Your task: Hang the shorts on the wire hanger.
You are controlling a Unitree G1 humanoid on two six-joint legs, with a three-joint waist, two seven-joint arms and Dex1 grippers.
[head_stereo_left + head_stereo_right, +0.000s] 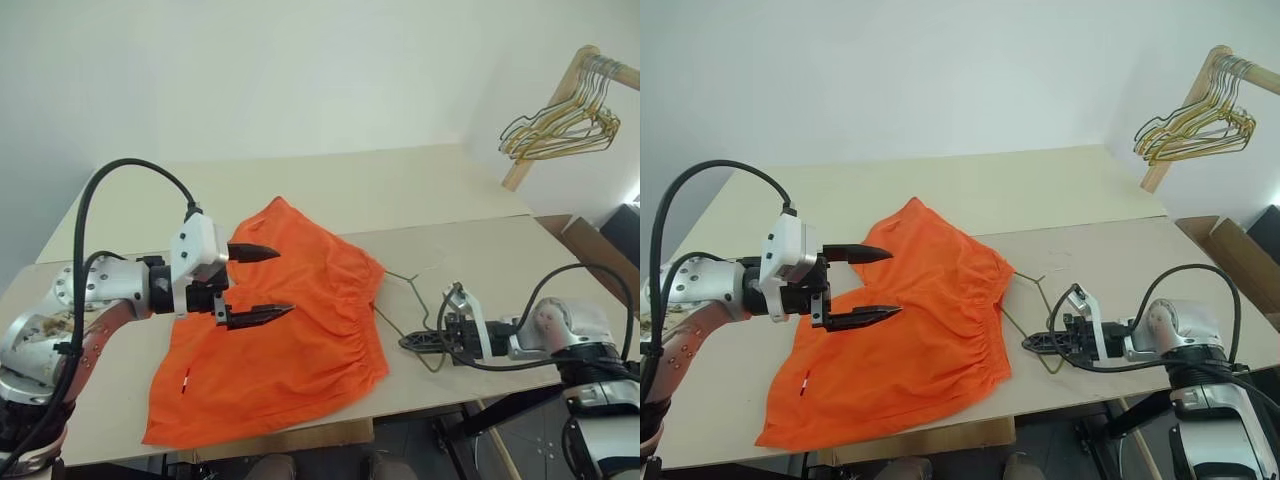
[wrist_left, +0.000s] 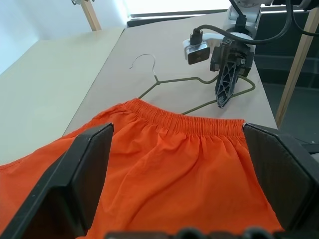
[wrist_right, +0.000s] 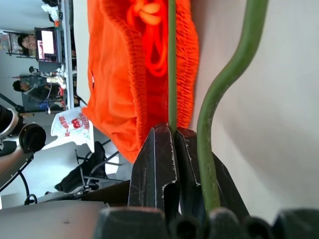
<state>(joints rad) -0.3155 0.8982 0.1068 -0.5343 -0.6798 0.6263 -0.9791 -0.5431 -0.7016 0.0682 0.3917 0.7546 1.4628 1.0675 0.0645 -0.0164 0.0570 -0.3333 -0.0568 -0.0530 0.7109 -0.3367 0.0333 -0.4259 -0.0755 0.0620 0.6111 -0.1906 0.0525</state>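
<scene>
The orange shorts (image 1: 290, 340) lie spread flat on the table (image 1: 470, 250), with the gathered waistband (image 2: 189, 122) towards the right. My left gripper (image 1: 285, 281) hovers open over the middle of the shorts, pointing right, with nothing between its fingers. The thin olive wire hanger (image 2: 174, 79) lies on the table just right of the waistband, part of it hidden under the fabric. My right gripper (image 1: 405, 342) lies low on the table, pointing left, shut on the wire hanger's lower bar (image 3: 171, 74).
A bunch of pale gold and grey wire hangers (image 1: 560, 125) hangs on a wooden rack (image 1: 540, 140) at the far right. A second pale table (image 1: 330, 185) adjoins at the back. The front table edge runs just below the shorts.
</scene>
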